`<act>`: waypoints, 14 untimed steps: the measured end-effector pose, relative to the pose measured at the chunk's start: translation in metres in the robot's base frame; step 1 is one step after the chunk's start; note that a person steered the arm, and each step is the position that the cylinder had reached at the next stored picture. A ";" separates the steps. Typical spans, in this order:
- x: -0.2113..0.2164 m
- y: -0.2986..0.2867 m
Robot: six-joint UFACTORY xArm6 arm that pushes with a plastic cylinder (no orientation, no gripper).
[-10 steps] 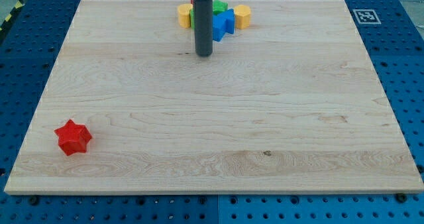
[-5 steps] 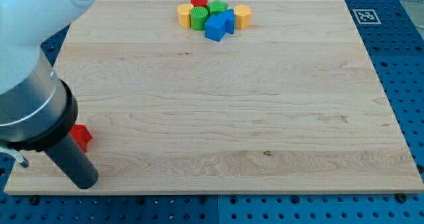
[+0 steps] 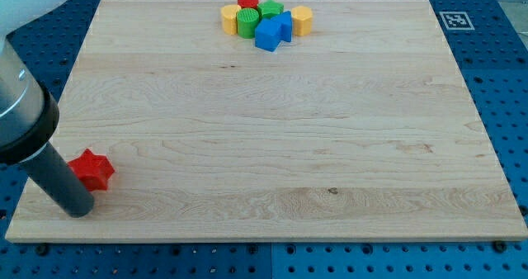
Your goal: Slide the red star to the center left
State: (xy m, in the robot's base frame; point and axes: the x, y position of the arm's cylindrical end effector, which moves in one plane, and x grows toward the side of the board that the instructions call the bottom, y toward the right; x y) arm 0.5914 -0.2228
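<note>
The red star (image 3: 95,169) lies on the wooden board (image 3: 272,122) near its bottom left corner. My tip (image 3: 76,210) rests on the board just below and to the left of the star, and the rod covers the star's left edge. I cannot tell whether they touch. The arm's grey body fills the view's left edge.
A cluster of blocks sits at the board's top middle: a red cylinder (image 3: 247,1), a yellow cylinder (image 3: 229,17), a green cylinder (image 3: 247,21), a green block (image 3: 271,10), blue blocks (image 3: 270,33) and a yellow hexagon (image 3: 302,20). A marker tag (image 3: 454,20) sits at the top right.
My tip came from the top middle of the board to its bottom left corner, then shifted left and slightly up, uncovering more of the red star. The star has not moved.
</note>
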 end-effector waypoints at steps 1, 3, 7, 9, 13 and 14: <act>0.000 -0.013; -0.003 -0.017; -0.068 0.035; -0.066 0.087; -0.118 0.084; -0.135 0.068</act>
